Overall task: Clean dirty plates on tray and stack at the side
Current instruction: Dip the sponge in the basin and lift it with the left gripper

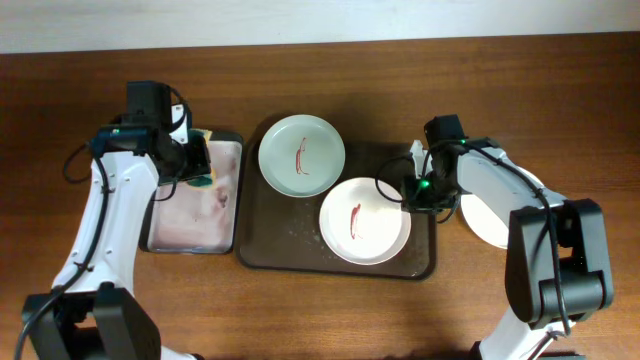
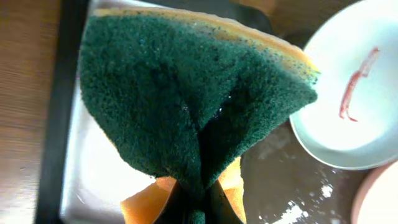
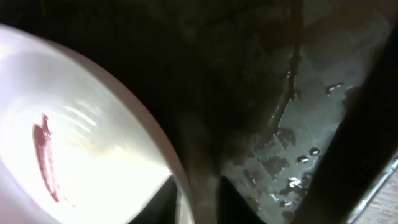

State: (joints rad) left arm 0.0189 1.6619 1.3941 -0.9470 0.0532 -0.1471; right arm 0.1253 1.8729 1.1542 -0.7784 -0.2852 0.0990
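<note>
**Now: wiping about to start**

The left claw pinches the sponge. The green plate sits just right of it on the tray. The rim of the white plate runs between the jaws of the right claw, clamped or not I cannot tell. Next, likely: bring the sponge onto a streak.

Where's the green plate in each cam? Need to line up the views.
Overhead: green plate sits top-left on the dark brown tray.
Left wrist: upper right edge, right of the sponge, partly cropped.
Right wrist: not in it; the streaked plate there is the white plate.
Shared landmark: the tray's bare floor, in all three.
</note>
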